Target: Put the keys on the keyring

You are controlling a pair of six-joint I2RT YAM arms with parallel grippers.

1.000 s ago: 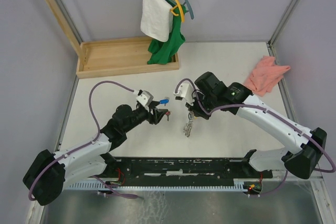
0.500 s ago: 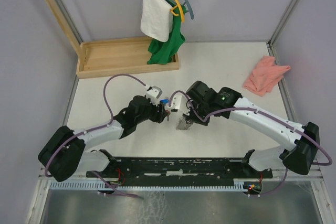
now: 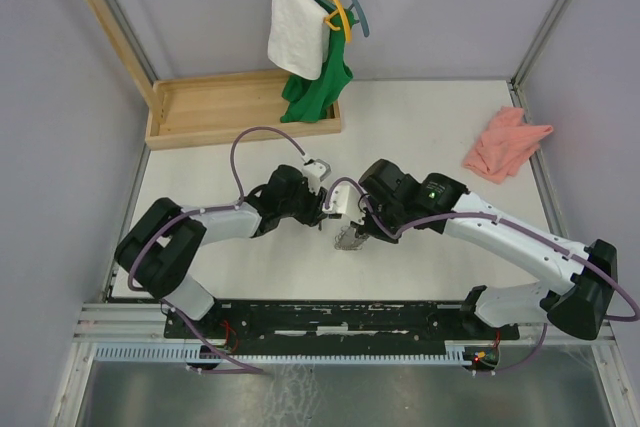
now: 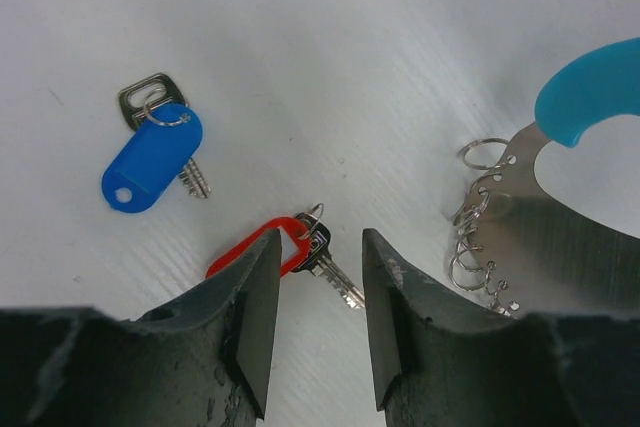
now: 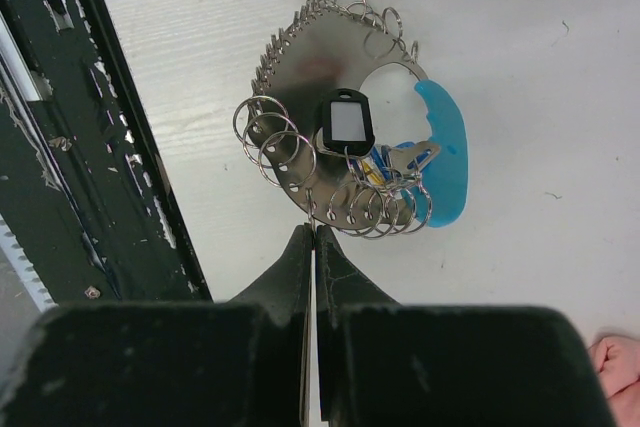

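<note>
Plainly, the red-tagged key [image 4: 314,246] and blue-tagged key [image 4: 152,157] lie flat, apart.

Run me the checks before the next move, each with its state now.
1. Left hand open: ok, jaws apart.
2. Red key between those jaws: ok.
3. Blue key out of the grasp: ok, it lies off to one side.
4. Right hand shut: ok.
5. Right hand holding the keyring: cannot tell; the tips meet at its rim.
6. Keyring has empty rings: ok, several show.
</note>
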